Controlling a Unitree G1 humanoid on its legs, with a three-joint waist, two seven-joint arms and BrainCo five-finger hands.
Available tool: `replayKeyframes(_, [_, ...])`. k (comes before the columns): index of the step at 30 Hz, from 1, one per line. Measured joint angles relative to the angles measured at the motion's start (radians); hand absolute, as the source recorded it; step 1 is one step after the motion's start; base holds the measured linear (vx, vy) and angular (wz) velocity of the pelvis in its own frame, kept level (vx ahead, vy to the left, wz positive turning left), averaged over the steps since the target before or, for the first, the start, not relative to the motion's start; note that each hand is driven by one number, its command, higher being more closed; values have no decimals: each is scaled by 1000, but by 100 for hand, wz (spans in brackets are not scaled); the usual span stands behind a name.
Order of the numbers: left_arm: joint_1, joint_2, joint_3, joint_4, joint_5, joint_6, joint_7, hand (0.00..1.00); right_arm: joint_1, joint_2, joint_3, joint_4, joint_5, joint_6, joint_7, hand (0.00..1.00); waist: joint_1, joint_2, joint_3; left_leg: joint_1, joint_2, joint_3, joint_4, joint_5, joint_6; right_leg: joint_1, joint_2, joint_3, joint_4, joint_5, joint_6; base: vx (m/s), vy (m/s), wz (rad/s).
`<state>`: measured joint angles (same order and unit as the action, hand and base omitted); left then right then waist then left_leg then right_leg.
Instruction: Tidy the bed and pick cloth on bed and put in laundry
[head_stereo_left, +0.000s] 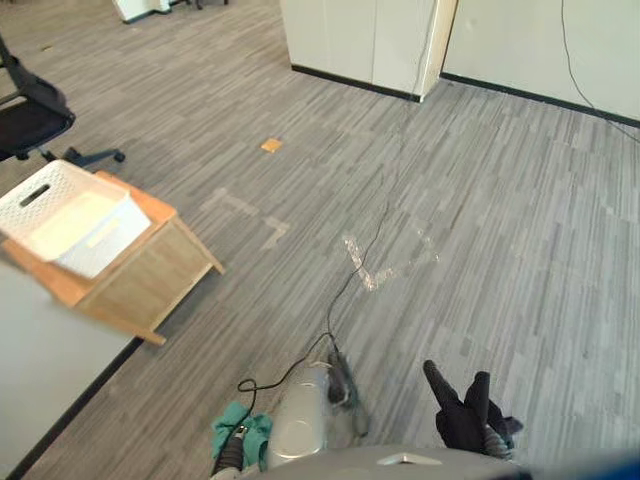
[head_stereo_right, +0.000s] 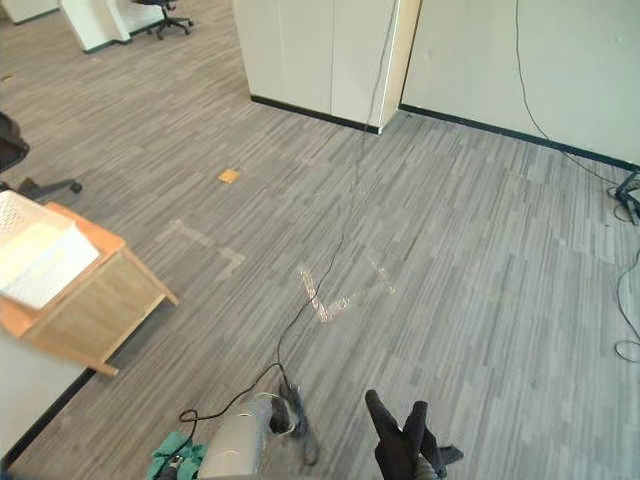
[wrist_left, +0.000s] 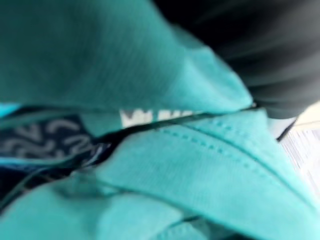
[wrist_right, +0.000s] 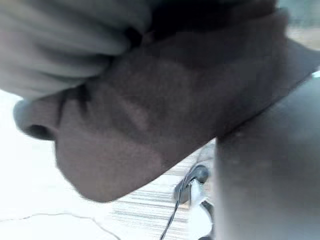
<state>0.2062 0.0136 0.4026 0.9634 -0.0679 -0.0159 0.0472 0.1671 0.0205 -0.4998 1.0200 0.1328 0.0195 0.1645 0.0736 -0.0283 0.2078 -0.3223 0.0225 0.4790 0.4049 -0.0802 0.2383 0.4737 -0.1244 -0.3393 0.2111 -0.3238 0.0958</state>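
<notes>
We're seeing teal knit cloth w/ stitched seam, white tag unreadable, bunching over left hand; fuzzy dark cloth covering right hand. Can't tell either grip.

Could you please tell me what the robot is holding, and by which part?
A bunched teal cloth at the left hand, a dark cloth over the right hand; the gripped part of either cannot be told.

Head pair looking down over shared floor, wrist cameras against cloth
</notes>
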Motion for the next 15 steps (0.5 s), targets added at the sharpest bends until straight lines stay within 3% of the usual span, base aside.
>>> replayKeyframes(1, [-7, -2, -1, 2, -1, 2, 0, 100, -16, 3, -15, 0, 1, -4, -7, 100, 15, 2, -8, -1, -3, -6, 30, -41, -4, 5, 4, 27, -13, 93, -9, 700, 252, 10])
replayKeyframes(2, [-9, 2, 2, 2, -1, 10, 0, 100, -27, 10, -41, 13, 1, -3, -13, 100, 30, -6, -22, 0, -18, -17, 69, -103, -2, 4, -13, 25, 6, 170, 23, 690, 258, 12])
replayKeyframes(3, [-8, 4, 1, 4, -1, 12, 2, 100, -35, 7, -52, 27, 0, 2, -18, 100, 31, -10, -28, 4, -30, -28, 88, -135, -1, -4, -25, 26, 45, 204, 63, 649, 211, 42])
replayKeyframes(4, [-9, 14, -7, 20, 0, 13, 4, 100, -48, -1, -71, 53, 0, 12, -30, 100, 29, -15, -38, 28, -53, -46, 115, -195, -3, -50, -58, 37, 209, 267, 94, 627, 203, 59])
replayKeyframes(5, [-16, 23, -14, 40, 1, 12, 4, 100, -62, -4, -83, 67, -1, 17, -39, 100, 26, -19, -38, 65, -80, -78, 134, -237, -10, -142, -91, 70, 479, 279, 109, 718, 232, 62])
replayKeyframes(7, [-18, 35, -30, 55, 1, 15, 5, 100, -72, -10, -95, 71, -3, 16, -53, 100, 21, -18, -37, 148, -108, -113, 116, -272, -24, -264, -113, 111, 774, 252, 136, 536, 164, 44])
replayKeyframes(8, [-18, 36, -31, 58, 1, 17, 6, 100, -73, -13, -94, 69, -4, 16, -53, 100, 21, -18, -37, 173, -115, -122, 103, -274, -29, -293, -118, 115, 823, 247, 129, 500, 146, 47])
replayKeyframes(9, [-18, 32, -45, 58, -1, 22, 9, 100, -71, -25, -61, 51, -40, 10, -54, 100, 20, -1, -40, 285, -124, -161, 22, -278, -38, -443, -124, 115, 970, 206, 95, 562, 156, 66])
replayKeyframes(11, [-38, 32, -50, 36, -19, 25, 14, 100, -40, -22, -27, 1, -60, -6, -52, 100, -3, 8, -47, 394, -128, -262, -67, -281, -50, -645, -122, 76, 961, 146, 5, 423, 77, 116])
replayKeyframes(13, [-62, 35, -55, 31, -31, 27, 17, 100, -14, -10, -27, -16, -59, -15, -51, 100, -10, 3, -47, 450, -126, -344, -97, -290, -66, -732, -126, 48, 865, 109, -13, 439, -22, 137])
replayKeyframes(15, [-101, 36, -88, 28, -41, 27, 17, 100, 22, 1, -20, -19, -55, -21, -54, 100, -23, 3, -47, 497, -122, -481, -108, -306, -96, -800, -149, 16, 537, 114, -23, 531, -103, 189])
